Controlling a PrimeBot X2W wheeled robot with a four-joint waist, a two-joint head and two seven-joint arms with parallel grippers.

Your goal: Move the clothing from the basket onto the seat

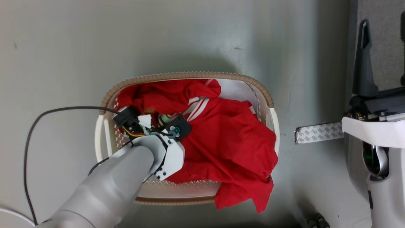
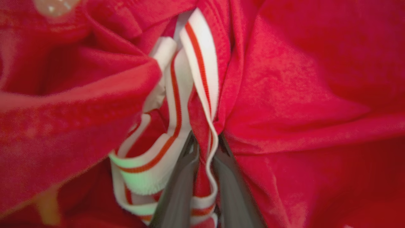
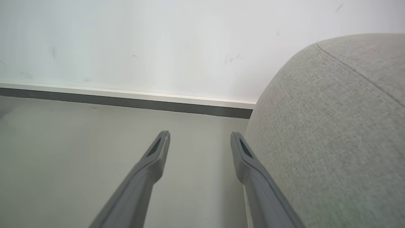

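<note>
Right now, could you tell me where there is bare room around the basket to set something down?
The floor beyond the basket is bare and wide. Left of it a black cable crosses the floor; right of it lies a tape strip. Inside, the clothing and the left gripper crowd it, save one bare far-right corner.

Little can be read.
A repeated mark, perhaps a logo, is printed along the tape strip (image 1: 318, 132), too small to decipher.
</note>
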